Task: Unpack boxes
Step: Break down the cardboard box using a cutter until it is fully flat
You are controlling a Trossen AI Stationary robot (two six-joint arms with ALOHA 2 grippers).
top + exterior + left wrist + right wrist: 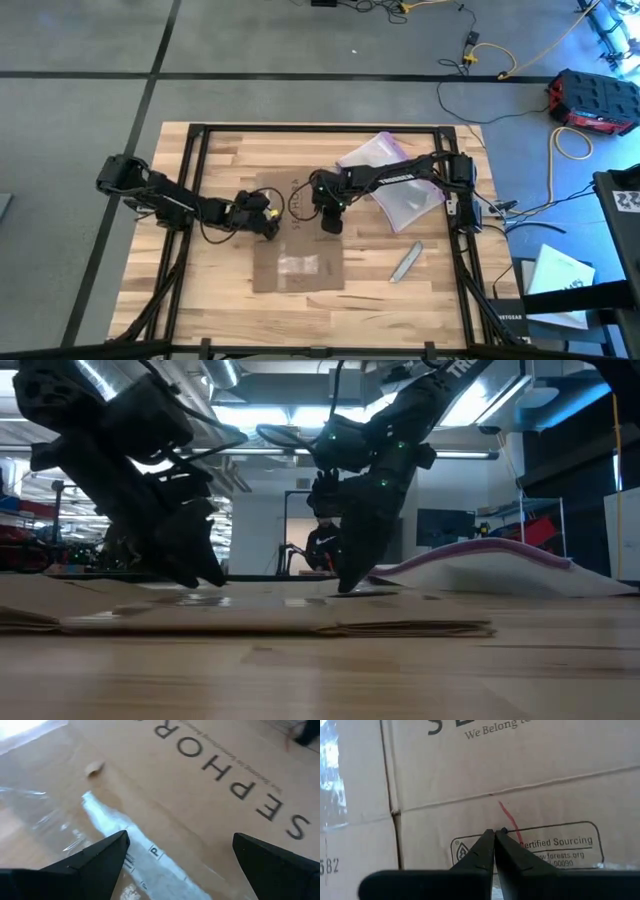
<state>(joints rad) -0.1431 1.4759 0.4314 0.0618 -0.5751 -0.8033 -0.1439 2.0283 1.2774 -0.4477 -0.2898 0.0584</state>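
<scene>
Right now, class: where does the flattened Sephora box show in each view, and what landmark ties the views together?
High view: flattened Sephora box at table centre.
Low view: a thin flat sheet across the foreground.
Left wrist view: fills the picture.
Right wrist view: fills the picture.
Shared landmark: the black lettering.

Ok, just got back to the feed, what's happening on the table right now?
Both arms are down over a box that lies flattened in the middle of the table. The right claw is shut, its tip down at the cardboard near the printed side. The left claw is open, low over the box's left edge by the clear tape. Neither holds anything. A plastic bag and a grey tool lie off to the right.
</scene>
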